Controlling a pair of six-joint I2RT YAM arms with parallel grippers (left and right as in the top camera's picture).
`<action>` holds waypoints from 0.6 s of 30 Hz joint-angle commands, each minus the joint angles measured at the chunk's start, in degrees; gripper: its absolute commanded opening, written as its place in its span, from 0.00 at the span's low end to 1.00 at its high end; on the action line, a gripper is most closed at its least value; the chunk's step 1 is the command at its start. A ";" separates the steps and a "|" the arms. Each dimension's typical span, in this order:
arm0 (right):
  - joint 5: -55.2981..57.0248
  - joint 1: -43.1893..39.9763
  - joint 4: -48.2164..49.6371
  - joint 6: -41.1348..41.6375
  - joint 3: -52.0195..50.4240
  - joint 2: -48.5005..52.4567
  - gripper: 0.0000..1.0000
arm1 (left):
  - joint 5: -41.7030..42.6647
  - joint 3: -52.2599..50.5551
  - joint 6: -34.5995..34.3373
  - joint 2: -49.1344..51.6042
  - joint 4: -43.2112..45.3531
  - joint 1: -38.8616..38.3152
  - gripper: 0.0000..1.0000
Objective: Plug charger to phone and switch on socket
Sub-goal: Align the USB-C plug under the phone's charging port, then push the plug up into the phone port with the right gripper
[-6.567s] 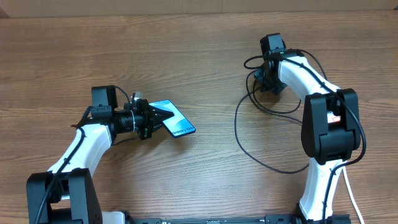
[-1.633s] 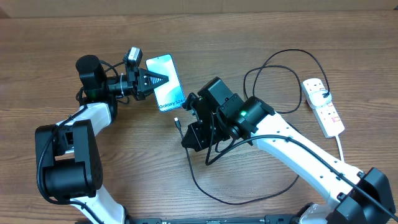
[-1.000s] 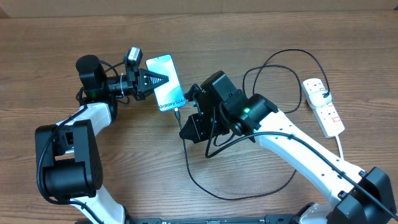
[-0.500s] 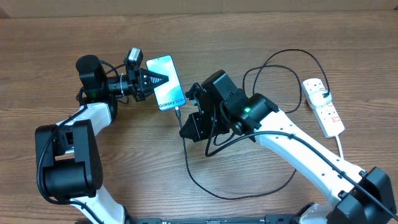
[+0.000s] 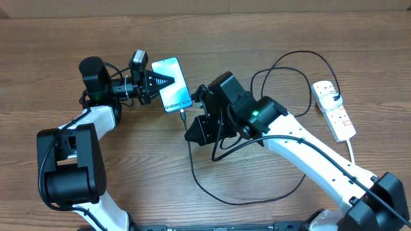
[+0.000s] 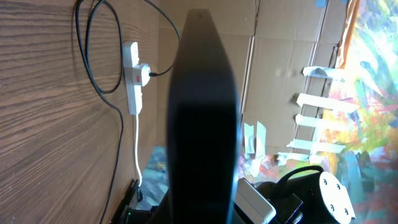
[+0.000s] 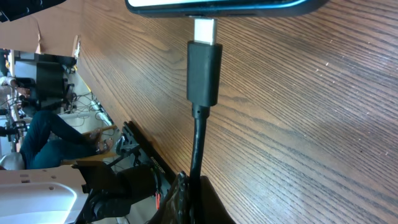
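My left gripper is shut on the phone, holding it by its side with the screen up; in the left wrist view the phone is a dark slab seen edge-on. My right gripper is shut on the charger cable just behind its black connector. In the right wrist view the connector has its metal tip touching the port in the phone's bottom edge. The socket lies at the far right with the white adapter plugged in.
The black cable loops over the table between my right arm and the socket. The socket's white cord runs off the front edge at the right.
My right gripper has brought the connector up and left from the table to the phone's bottom edge. In the last half second the phone stayed still.
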 commanded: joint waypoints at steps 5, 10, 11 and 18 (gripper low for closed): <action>-0.20 -0.13 0.48 0.11 2.01 -0.31 0.04 | 0.07 1.68 -0.79 -0.22 0.42 -0.81 0.04; -0.22 -0.13 1.11 0.11 2.01 -0.31 0.04 | -0.15 1.68 -0.76 -0.22 0.42 -0.83 0.04; -0.20 -0.13 1.25 0.11 2.01 -0.31 0.04 | -0.22 1.68 -0.76 -0.22 0.42 -0.87 0.04; -0.22 -0.09 1.25 0.11 2.01 -0.31 0.04 | -1.14 1.68 -0.79 -0.22 0.42 -0.92 0.04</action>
